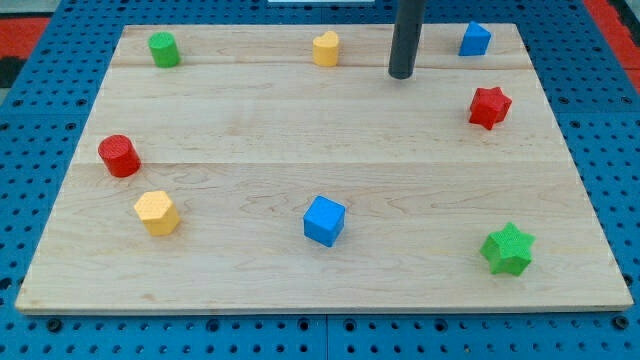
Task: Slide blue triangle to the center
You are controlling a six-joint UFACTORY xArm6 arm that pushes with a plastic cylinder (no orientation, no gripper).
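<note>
The blue triangle (474, 39) lies near the board's top right corner. My tip (401, 75) stands on the board to the left of it and a little lower, apart from it by a clear gap. The rod rises straight up out of the view's top. A blue cube (324, 220) lies below the board's middle, towards the view's bottom.
A yellow heart (326, 48) lies at the top, left of my tip. A green cylinder (164, 49) is top left. A red star (489, 107) is at the right. A red cylinder (119, 155) and a yellow hexagon (157, 212) are left. A green star (508, 249) is bottom right.
</note>
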